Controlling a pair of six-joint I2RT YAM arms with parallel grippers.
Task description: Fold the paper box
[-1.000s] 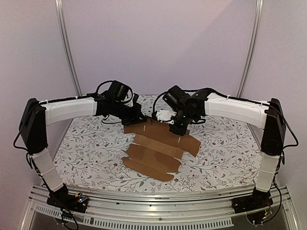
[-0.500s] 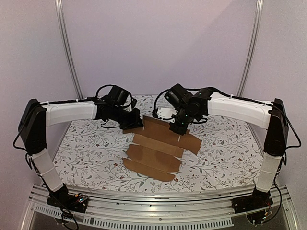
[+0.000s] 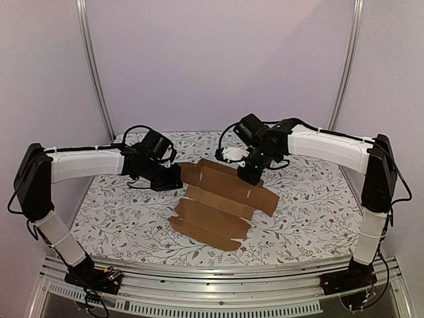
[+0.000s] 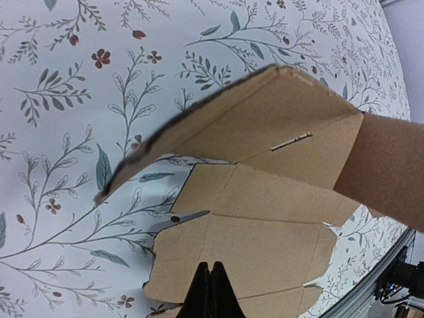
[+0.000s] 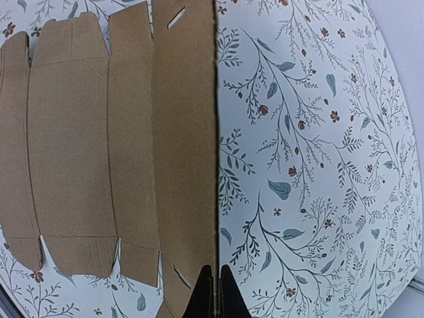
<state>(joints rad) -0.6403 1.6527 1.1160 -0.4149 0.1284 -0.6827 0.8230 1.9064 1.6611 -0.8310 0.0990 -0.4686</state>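
Box (image 3: 212,212): flat die-cut sheet, lying mid-table, a little toward the far side. Far panel (image 3: 225,175) is tilting up off the table (image 3: 311,212) along its crease, and the near panels are lying flat. Right fingers (image 5: 207,286) are staying clamped on the far panel's edge. Left fingers (image 4: 202,295), together and empty, are pulling back leftward from the far-left corner and are now hovering at the box's left edge. Judgement: the first fold is only starting. The right arm alone is carrying it while the left is repositioning.
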